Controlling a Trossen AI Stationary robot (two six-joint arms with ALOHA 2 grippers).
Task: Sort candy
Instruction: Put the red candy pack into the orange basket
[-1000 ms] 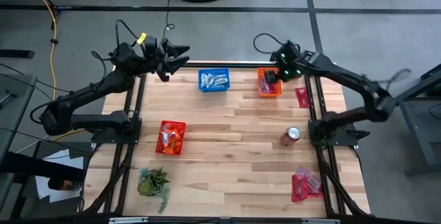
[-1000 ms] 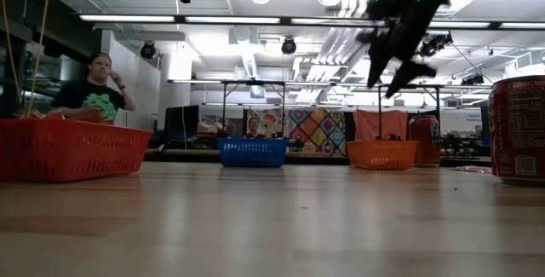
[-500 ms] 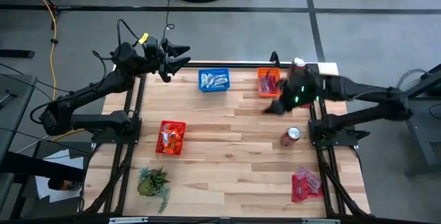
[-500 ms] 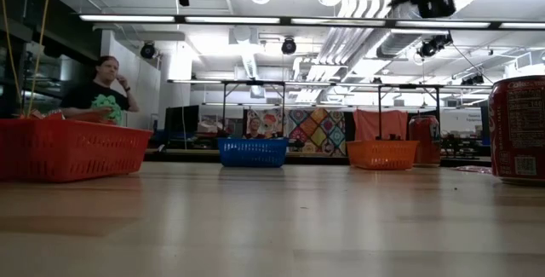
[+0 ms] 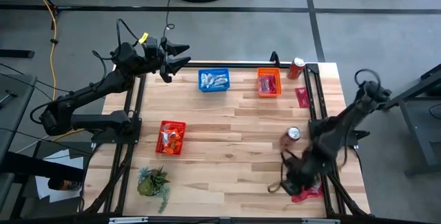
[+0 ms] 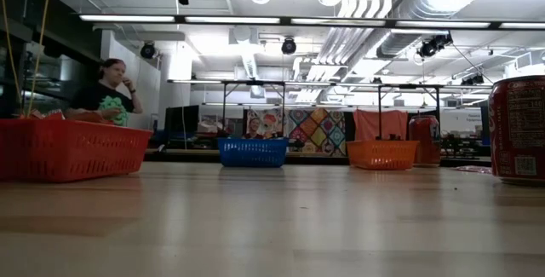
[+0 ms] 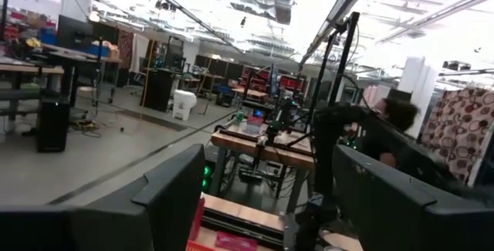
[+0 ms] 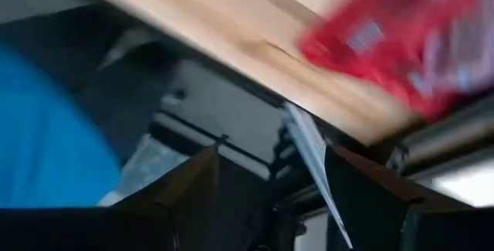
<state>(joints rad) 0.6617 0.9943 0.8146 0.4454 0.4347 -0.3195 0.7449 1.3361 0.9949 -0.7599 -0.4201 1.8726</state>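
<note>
Red candy point(image 5: 308, 184) lies beside the wide right pincer point(image 5: 282, 182) — soda can point(image 5: 290, 136) near; left pincer point(image 5: 180, 55) wide.

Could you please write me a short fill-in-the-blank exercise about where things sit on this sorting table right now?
1. The blue basket stands beside the ____ basket along the table's far edge.
2. The right end effector is by the pile of red candy at the table's near ____ corner.
3. The left end effector is near the ____ basket.
4. The plant lies nearest the ____ basket.

Missing words: orange; right; blue; red
</note>
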